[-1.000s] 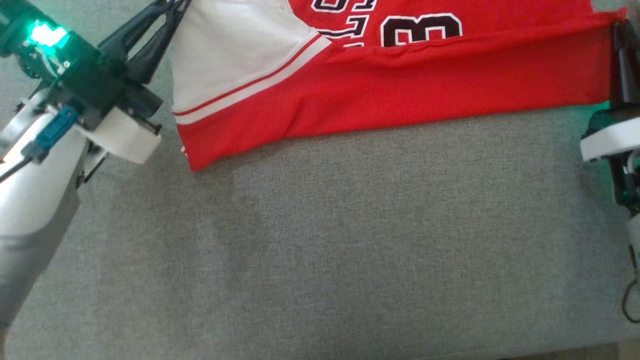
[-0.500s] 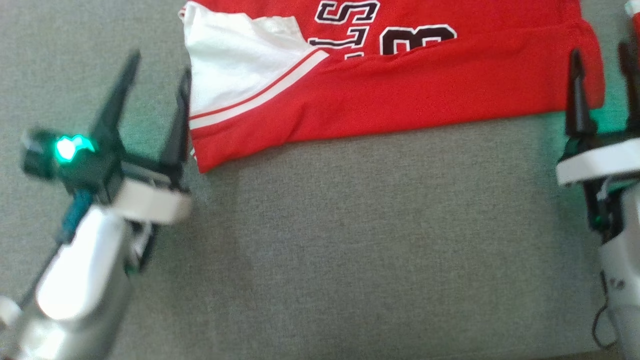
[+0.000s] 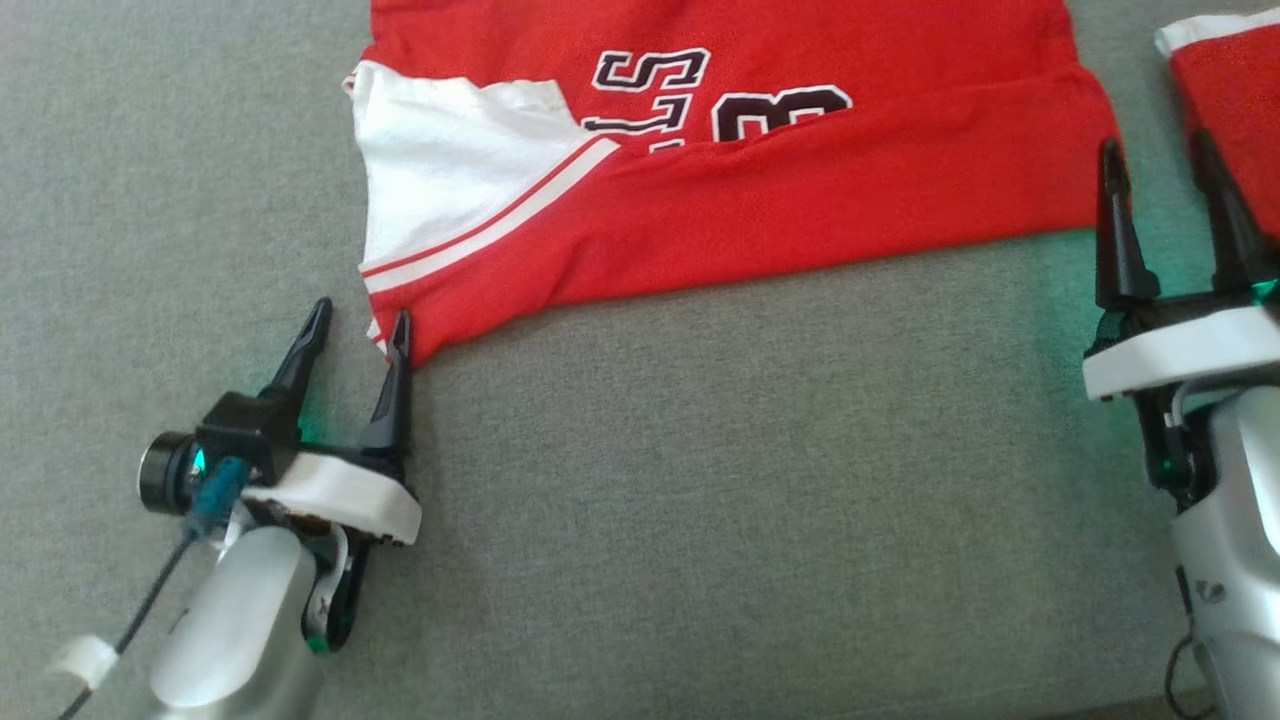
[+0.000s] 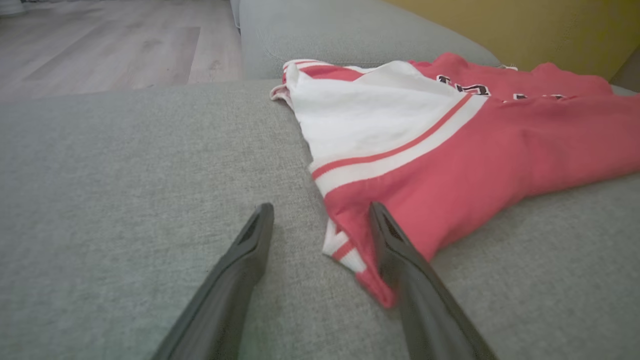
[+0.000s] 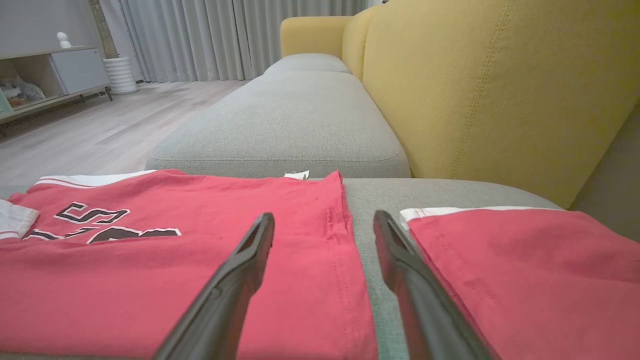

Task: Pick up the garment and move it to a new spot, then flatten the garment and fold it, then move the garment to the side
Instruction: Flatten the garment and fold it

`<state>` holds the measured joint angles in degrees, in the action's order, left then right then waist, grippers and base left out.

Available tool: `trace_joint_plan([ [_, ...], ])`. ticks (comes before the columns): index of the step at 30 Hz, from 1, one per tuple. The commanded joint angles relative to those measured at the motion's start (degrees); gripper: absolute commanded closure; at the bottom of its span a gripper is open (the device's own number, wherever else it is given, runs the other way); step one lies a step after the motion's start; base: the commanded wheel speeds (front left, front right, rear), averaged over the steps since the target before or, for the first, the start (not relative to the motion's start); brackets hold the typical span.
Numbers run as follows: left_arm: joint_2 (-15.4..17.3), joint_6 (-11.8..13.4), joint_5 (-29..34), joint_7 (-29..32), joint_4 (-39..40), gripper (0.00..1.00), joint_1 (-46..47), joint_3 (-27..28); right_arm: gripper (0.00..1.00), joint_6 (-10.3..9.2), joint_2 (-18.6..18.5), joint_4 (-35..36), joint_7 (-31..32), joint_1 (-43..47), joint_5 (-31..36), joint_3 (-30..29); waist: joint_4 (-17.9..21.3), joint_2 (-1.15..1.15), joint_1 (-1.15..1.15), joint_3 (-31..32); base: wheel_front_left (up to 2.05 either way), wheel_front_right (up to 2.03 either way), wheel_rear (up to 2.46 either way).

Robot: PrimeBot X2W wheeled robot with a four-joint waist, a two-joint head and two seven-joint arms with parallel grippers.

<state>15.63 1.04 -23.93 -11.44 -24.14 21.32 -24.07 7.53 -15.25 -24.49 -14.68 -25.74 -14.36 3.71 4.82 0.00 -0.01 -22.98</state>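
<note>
The garment is a red jersey with a white sleeve and black lettering, lying flat on the grey sofa cushion. Its near edge is folded up over the bottom of the print. My left gripper stands open at the jersey's near left corner, its right finger touching the red hem. In the left wrist view the gripper straddles that corner of the garment. My right gripper is open at the garment's right edge. In the right wrist view the gripper hovers over the side hem of the garment, holding nothing.
A second piece of red cloth with a white band lies just right of my right gripper, also seen as red cloth. A yellow backrest rises behind the seat. Another grey cushion adjoins, with wooden floor beyond.
Both grippers have opened and let go of the garment's corners, then drawn back toward the near side. The jersey now lies settled on the cushion. The head camera has also shifted.
</note>
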Motion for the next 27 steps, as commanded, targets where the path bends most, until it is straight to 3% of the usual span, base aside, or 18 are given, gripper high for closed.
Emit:
trace_joint_plan([
  [1,0.5,-0.2,-0.6,0.6,-0.3,0.00,0.0,1.4,0.00,-0.04,-0.2,1.3,-0.3,1.3,-0.4,1.0,0.2,0.00,0.01,0.2,0.00,0.00,0.00],
  [10,0.2,-4.3,-3.3,7.6,-3.3,0.00,0.0,-1.5,0.00,-0.04,-0.5,0.9,-0.3,2.0,-0.9,1.3,0.9,0.00,0.01,1.2,0.00,0.00,0.00],
  [11,0.4,-4.7,-3.5,8.7,-3.1,0.15,-0.2,-2.0,0.00,-0.04,-0.5,0.8,-0.3,2.1,-0.9,1.3,0.9,0.00,0.01,1.4,0.00,0.00,0.00],
  [12,0.6,-4.9,-3.7,9.6,-2.7,0.56,-0.4,-2.3,0.00,-0.04,-0.6,0.7,-0.3,2.1,-0.9,1.3,0.9,0.00,0.01,1.6,0.00,0.00,0.00],
  [14,1.1,-5.1,-3.8,11.0,-1.5,1.00,-0.7,-2.7,0.00,-0.04,-0.9,0.4,-0.3,2.2,-0.9,1.5,0.7,0.00,0.01,1.9,0.00,0.00,0.00],
  [19,3.0,-4.5,-3.1,12.8,3.6,1.00,-1.2,-3.2,0.00,-0.04,-1.9,-2.6,-0.3,2.0,-1.8,3.5,0.0,0.00,0.01,3.1,0.00,0.00,0.00],
  [27,7.9,-3.1,-2.3,17.0,13.9,1.00,-0.8,-2.0,0.00,-0.04,-4.1,-14.8,0.1,-3.8,-6.0,6.0,-1.4,0.00,0.01,2.9,0.00,0.00,0.00],
])
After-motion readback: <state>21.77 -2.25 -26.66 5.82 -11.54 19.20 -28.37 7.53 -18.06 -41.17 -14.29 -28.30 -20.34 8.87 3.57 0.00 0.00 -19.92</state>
